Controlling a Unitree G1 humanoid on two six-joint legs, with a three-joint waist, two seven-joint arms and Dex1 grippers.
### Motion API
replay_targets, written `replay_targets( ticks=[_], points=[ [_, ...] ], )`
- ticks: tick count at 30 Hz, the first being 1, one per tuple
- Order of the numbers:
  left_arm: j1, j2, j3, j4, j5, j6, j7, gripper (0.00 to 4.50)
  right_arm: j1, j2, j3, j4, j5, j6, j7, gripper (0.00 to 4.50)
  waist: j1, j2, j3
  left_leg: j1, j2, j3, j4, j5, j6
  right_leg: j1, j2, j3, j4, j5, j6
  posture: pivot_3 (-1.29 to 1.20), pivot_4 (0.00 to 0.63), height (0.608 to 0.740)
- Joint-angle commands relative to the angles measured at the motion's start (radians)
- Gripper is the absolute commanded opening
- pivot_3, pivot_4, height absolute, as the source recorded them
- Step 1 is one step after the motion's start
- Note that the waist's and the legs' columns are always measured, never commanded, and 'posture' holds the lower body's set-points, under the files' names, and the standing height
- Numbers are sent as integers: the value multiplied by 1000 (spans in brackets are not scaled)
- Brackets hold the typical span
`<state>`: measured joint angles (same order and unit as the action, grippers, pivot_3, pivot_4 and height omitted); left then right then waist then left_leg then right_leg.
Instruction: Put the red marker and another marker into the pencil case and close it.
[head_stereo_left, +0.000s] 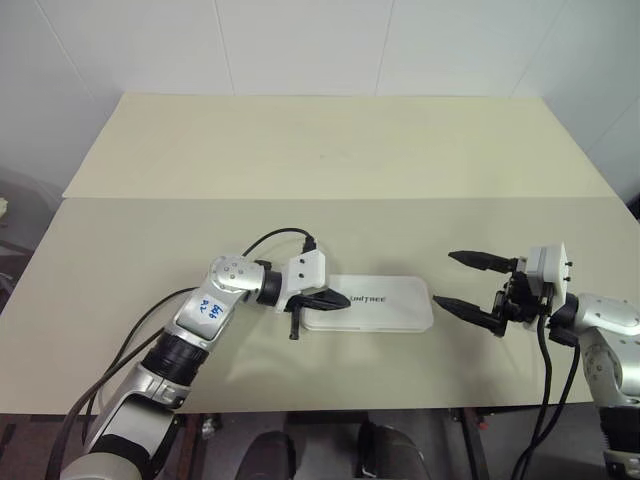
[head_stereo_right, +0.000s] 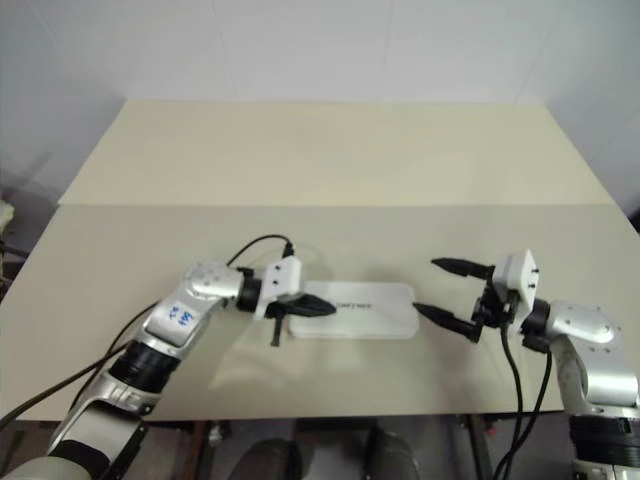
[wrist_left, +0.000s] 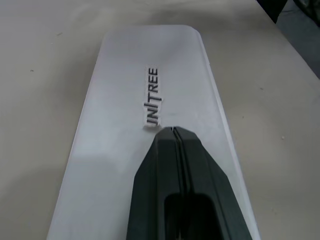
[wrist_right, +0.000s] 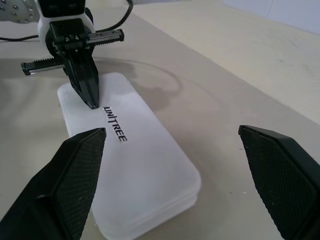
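Two black fingers pressed together make up the left hand (wrist_left: 172, 131), whose tips sit over the lid of the flat white hard plastic pencil case (head_stereo_left: 385, 303) with rounded corners, just at the start of its dark "UNITREE" lettering (wrist_left: 152, 96); whether the tips touch the lid or hover just above it cannot be told; the case lies closed, its two halves stacked, on the pale beige tabletop (head_stereo_left: 330, 160) near the front edge; its long axis runs side to side across the robot's front, one short end under the left hand, the other pointing toward the right hand (head_stereo_left: 468, 283); the lettering runs along that same axis; the right hand stands just beyond the case's right end, apart from it, its two black fingers spread wide and holding nothing, aimed back along the case toward the left hand; a black cable (head_stereo_left: 270, 238) loops from the left wrist over the tabletop behind the case.
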<state>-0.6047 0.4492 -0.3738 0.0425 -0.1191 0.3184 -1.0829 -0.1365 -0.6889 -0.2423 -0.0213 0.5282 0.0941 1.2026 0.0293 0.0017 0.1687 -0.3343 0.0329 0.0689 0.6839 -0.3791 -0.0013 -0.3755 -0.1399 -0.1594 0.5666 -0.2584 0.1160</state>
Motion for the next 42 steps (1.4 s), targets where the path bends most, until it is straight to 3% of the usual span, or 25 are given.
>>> replay_targets(
  ticks=[1, 9, 13, 18, 25, 31, 42],
  points=[
    [21, 23, -58, -13, 44, 92, -8, 25, 35, 17, -29, -70, 21, -19, -34, 4500, -1, 0, -1, 0, 0, 0, 0, 0, 0, 0, 0, 0, 0, 0, 0, 0, 150, 740],
    [56, -28, 102, -97, -105, 223, 60, 25, 60, 20, -28, -82, 24, -29, -51, 4500, -4, 0, -1, 0, 0, -1, 0, 0, 0, 0, 0, 1, 0, 0, 0, 0, 150, 740],
    [90, -14, 264, -73, -174, 151, 100, 25, 22, 16, -16, -41, 13, -40, -43, 4500, -5, -1, 0, 0, 1, -1, 0, 0, 0, -1, 0, 0, 0, 0, 0, 0, 150, 740],
    [157, 53, 374, -97, -226, 95, 65, 25, -13, 11, -14, 13, 3, -56, -29, 4500, -6, 0, 0, 0, 1, -1, 0, 0, 0, -1, 0, 0, 0, 0, 0, 0, 150, 740],
    [294, 135, 430, -187, -316, 49, -42, 2366, -62, 38, 6, 68, -20, -88, -40, 4500, -3, 0, 0, -1, 0, -1, 0, 0, 0, -1, 0, 0, 0, 0, 0, 0, 150, 740],
    [322, 118, 470, -186, -323, -34, -1, 4410, -55, 50, -1, 80, -23, -108, -43, 4500, -5, 0, 0, -1, 0, -1, -1, 0, 0, -1, 0, 0, 0, 0, 0, 0, 150, 740],
    [287, 58, 452, -174, -306, -180, 61, 4460, -44, -6, -54, 145, -20, -134, -10, 4500, -4, 0, 0, -1, 0, -1, -1, 0, 0, -1, 0, 0, 0, 0, 0, 0, 150, 740]
  ],
)
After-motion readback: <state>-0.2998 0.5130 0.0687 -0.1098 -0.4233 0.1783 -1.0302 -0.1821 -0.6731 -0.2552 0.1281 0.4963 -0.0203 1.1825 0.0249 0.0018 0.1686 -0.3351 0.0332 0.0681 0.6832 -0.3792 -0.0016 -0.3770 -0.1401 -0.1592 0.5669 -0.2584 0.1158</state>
